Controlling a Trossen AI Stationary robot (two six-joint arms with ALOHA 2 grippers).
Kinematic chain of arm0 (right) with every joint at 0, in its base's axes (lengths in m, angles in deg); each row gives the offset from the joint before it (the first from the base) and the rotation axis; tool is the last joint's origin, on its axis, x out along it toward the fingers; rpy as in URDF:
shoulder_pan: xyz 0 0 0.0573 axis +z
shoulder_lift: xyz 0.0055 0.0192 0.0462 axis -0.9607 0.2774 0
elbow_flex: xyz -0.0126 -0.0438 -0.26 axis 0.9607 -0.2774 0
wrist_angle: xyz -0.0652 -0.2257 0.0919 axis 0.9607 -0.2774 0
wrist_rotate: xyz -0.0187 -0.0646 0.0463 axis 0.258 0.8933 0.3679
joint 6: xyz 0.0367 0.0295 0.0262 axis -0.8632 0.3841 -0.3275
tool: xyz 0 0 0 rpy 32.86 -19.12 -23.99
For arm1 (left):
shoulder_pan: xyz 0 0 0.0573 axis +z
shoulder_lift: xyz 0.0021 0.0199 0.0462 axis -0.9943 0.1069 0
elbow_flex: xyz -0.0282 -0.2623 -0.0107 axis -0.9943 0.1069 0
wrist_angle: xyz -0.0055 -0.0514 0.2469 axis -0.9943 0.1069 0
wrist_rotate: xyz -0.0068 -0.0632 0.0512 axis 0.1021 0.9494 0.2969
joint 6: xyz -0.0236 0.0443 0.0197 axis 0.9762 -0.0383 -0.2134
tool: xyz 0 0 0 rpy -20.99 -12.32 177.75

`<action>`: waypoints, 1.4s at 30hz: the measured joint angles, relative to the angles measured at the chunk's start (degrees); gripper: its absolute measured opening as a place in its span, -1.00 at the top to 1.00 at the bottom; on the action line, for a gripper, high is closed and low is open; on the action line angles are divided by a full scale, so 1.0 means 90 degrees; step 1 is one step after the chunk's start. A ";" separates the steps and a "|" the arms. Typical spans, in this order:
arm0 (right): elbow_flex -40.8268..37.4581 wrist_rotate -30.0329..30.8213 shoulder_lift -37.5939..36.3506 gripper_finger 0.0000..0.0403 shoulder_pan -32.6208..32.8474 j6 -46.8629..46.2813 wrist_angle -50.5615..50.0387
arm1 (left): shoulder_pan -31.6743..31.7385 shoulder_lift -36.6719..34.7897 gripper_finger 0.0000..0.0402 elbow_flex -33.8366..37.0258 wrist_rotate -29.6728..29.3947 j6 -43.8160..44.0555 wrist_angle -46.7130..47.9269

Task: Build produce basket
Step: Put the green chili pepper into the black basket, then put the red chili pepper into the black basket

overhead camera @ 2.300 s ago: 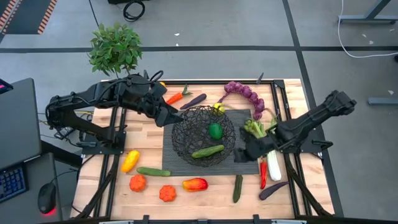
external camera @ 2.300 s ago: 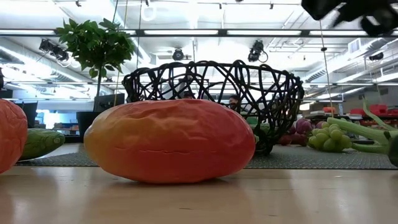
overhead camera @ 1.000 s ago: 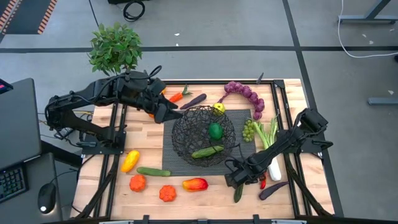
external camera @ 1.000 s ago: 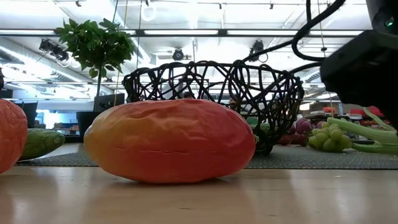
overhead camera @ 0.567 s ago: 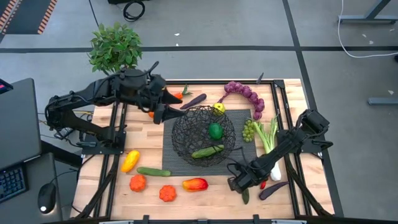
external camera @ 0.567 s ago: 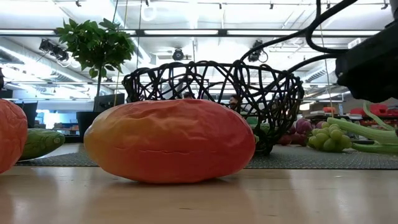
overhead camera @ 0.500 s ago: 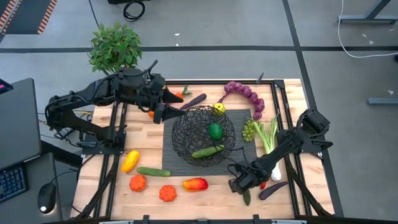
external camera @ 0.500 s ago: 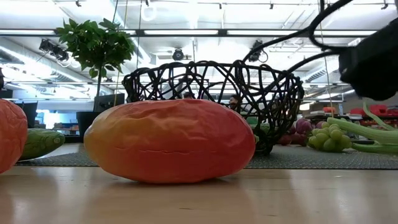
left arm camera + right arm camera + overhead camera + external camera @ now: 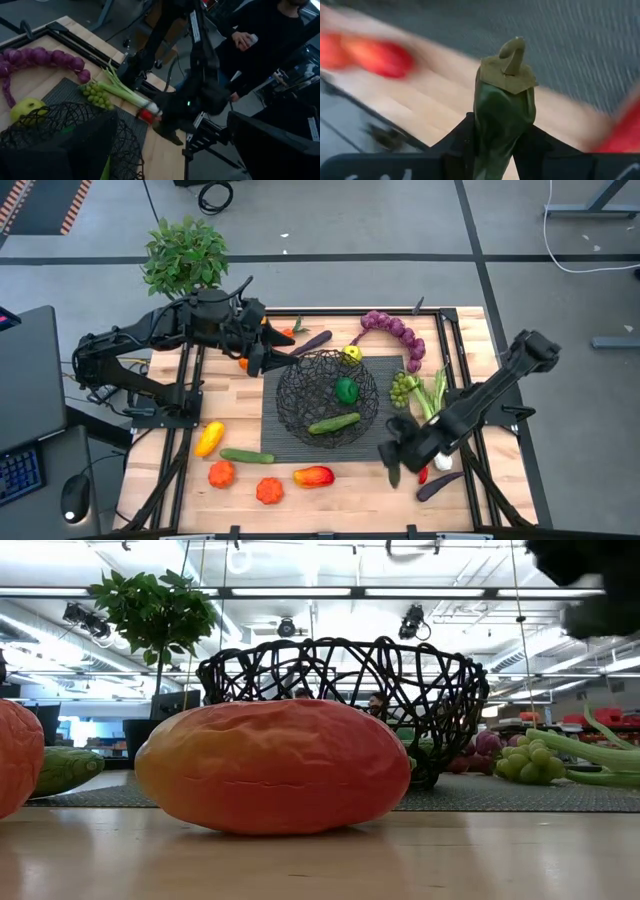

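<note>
The right tool is clamping a dark green pepper between its two fingers, gripping it low on the body so that the stem end is sticking out ahead of the fingers. Held this way, the pepper is hanging clear of the counter, which should let it be carried over the rim and released without dragging. The right arm is reaching in from the right edge, stretched low toward the middle, with its tool just off the near right side of the basket.

The basket is sitting on a dark mat at the centre of the counter and is already holding a round green fruit and a cucumber. Much produce is lying outside it: a red-orange fruit, two tomatoes, a yellow pepper, green grapes and a leek.

The left tool is waiting with its fingers wide apart, holding nothing, poised at the far left rim of the basket.
</note>
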 joint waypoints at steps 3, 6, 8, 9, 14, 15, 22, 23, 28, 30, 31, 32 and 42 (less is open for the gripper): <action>0.0000 0.1065 -0.0453 0.46 -0.0313 0.0394 0.0171 | 0.0000 0.0002 -0.90 0.0000 -0.0005 0.0119 -0.0001; 0.0000 0.1713 -0.0742 0.46 -0.0808 0.1064 0.0581 | 0.0000 0.0002 -0.90 0.0000 -0.0005 0.0149 0.0001; 0.0000 0.1824 -0.0832 0.46 -0.1230 0.1709 0.1026 | 0.0000 0.0001 -0.90 0.0000 -0.0006 0.0303 0.0001; 0.0000 0.1821 -0.0845 0.46 -0.1451 0.2075 0.1341 | 0.0000 0.0002 -0.90 0.0000 -0.0007 0.0351 0.0001; 0.0007 0.1526 -0.0742 0.46 -0.2501 0.3588 0.2679 | 0.0000 0.0000 -0.90 0.0000 -0.0010 0.0452 0.0001; 0.0004 0.1412 -0.0715 0.46 -0.2676 0.3701 0.2710 | 0.0000 0.0002 -0.90 0.0000 -0.0009 0.0453 -0.0001; -0.0002 0.0533 -0.0452 0.38 -0.3526 0.4071 0.2795 | 0.0000 0.0002 -0.90 -0.0007 -0.0005 0.0449 0.0089; -0.0002 0.0492 -0.0405 0.35 -0.3589 0.4131 0.2836 | 0.0000 0.0002 -0.90 -0.0007 -0.0006 0.0450 0.0108; -0.0002 -0.0002 -0.0114 0.11 -0.3853 0.4134 0.2900 | -0.0002 0.0002 -0.90 -0.0007 -0.0005 0.0448 0.0131; -0.0004 -0.0237 -0.0091 -0.02 -0.3902 0.4123 0.2787 | 0.0005 0.0004 -0.90 -0.0007 -0.0007 0.0400 0.0127; 0.0000 -0.0296 -0.0072 -0.09 -0.3912 0.4101 0.2794 | 0.0030 0.0004 -0.90 -0.0007 -0.0004 0.0342 0.0128; 0.0004 -0.0353 -0.0085 -0.15 -0.3914 0.4065 0.2744 | 0.0052 0.0004 -0.90 -0.0007 -0.0004 0.0300 0.0130; -0.0001 -0.1428 -0.0602 -0.50 -0.3555 0.2609 0.1588 | 0.0079 -0.0069 -0.90 -0.0007 -0.0005 0.0290 0.0306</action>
